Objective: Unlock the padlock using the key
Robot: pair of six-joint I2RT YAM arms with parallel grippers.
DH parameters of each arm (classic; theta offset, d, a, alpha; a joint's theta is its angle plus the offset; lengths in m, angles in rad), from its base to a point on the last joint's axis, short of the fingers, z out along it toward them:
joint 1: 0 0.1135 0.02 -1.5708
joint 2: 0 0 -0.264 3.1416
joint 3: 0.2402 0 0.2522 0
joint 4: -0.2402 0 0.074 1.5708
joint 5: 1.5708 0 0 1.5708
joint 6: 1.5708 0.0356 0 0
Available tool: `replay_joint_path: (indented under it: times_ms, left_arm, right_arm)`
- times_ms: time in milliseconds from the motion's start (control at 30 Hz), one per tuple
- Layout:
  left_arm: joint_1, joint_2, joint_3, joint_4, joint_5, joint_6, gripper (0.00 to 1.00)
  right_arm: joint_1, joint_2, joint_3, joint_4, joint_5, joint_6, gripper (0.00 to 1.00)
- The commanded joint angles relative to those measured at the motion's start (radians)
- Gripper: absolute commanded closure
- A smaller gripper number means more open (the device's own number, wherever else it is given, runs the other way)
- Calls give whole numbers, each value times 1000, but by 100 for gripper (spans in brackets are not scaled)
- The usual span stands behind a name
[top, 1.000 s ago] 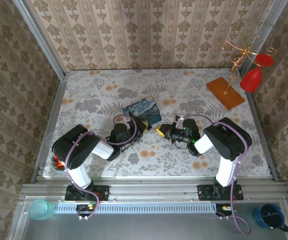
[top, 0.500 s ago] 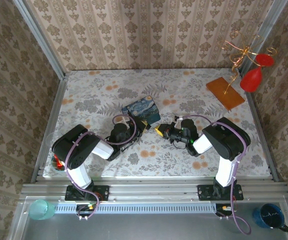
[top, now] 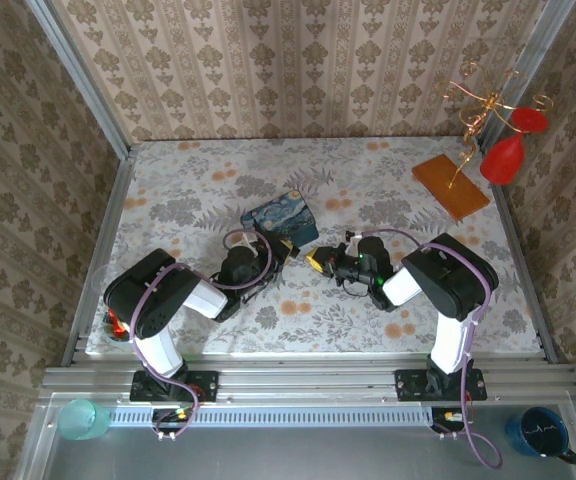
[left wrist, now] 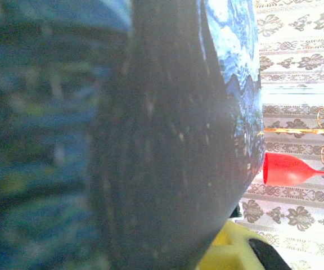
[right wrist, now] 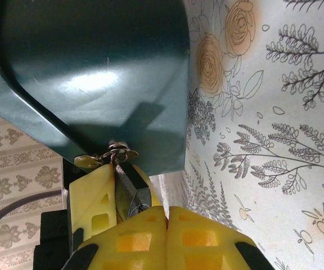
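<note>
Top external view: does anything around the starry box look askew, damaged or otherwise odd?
The blue starry box lies skewed to the edges of the table. It is possibly tipped up at its near corner, where the left end effector pinches the padlock. Nothing looks spilled or damaged.

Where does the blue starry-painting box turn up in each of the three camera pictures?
Top external: the blue starry-painting box lies near the centre of the picture.
Left wrist: very close and blurred, it covers the left and middle.
Right wrist: apparently its dark green side, across the top.
Shared landmark: the damask wallpaper, at the top, upper right and lower left.
</note>
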Motion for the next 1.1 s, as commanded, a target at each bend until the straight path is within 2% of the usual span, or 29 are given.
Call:
replay_joint_path:
  times_ms: [0, 367, 533, 700, 800, 900, 1067]
  left_arm:
    - [-52, -11, 65, 126, 165, -28, 100]
    - [-55, -9, 54, 123, 159, -25, 100]
    - [-54, -21, 42, 60, 143, 5, 100]
    - [-35, -84, 32, -144, 116, 98, 100]
    - [-15, -125, 32, -267, 107, 135, 100]
    - [1, -163, 47, -377, 98, 166, 100]
    - [29, -221, 89, -526, 88, 223, 100]
  right_arm:
    - [66, -5, 56, 14, -74, 5, 100]
    - [67, -34, 70, -32, -72, -11, 100]
    - [66, -80, 76, -145, -73, -79, 100]
    - [45, -191, 67, -408, -50, -259, 68]
    - [35, -275, 73, -612, -11, -405, 56]
    - [37, -337, 89, -798, 37, -549, 51]
    - [59, -409, 124, -1049, 162, -791, 50]
